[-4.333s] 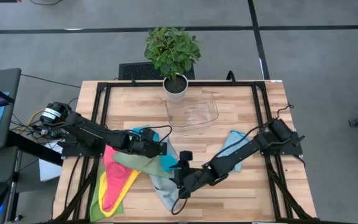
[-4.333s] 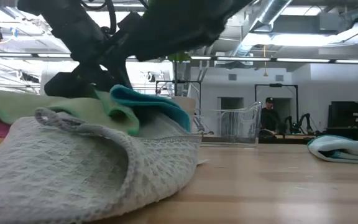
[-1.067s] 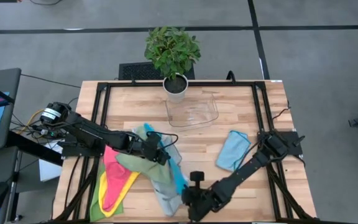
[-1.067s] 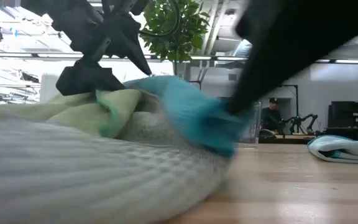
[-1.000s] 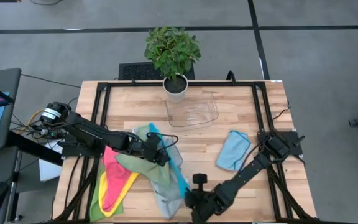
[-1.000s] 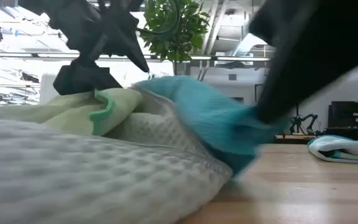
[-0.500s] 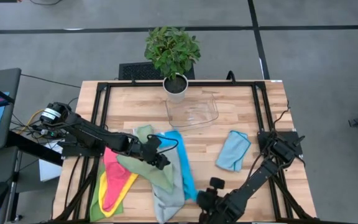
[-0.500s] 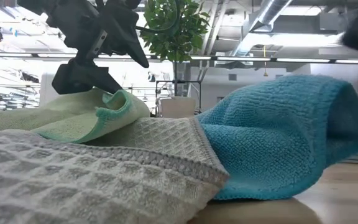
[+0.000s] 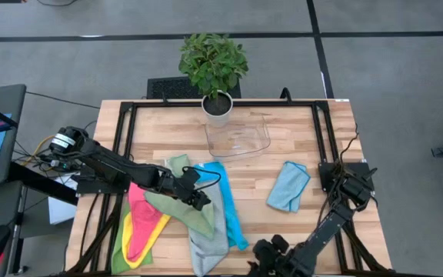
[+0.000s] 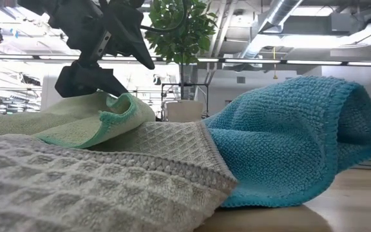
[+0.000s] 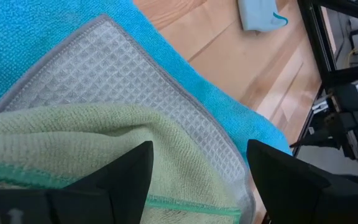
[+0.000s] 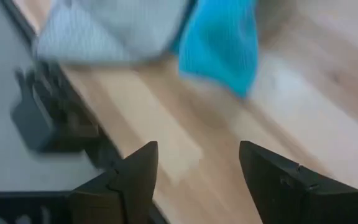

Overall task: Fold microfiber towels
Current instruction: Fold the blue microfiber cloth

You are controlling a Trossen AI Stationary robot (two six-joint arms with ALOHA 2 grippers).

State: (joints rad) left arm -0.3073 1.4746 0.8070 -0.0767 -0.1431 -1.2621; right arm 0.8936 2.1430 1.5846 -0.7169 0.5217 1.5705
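- Blue towel [image 9: 228, 201] is lying stretched between both sets of jaws, touching neither
- Left jaws [image 9: 203, 197] are hovering spread over green towel [image 9: 187, 196]
- Right jaws [image 9: 266, 251] are standing spread, empty, above table [image 9: 298, 138]

Seven microfiber towels lie on one wooden table [image 9: 298, 138]: one pink towel [image 9: 139, 218], one yellow towel [image 9: 149, 244], two green towels [image 9: 181, 197], one grey waffle towel [image 9: 210, 240], one bright blue towel [image 9: 228, 206], and one light blue folded towel [image 9: 288, 185]. There is one clear plastic tray [image 9: 238, 140], one potted plant [image 9: 214, 71], and two robot arms.
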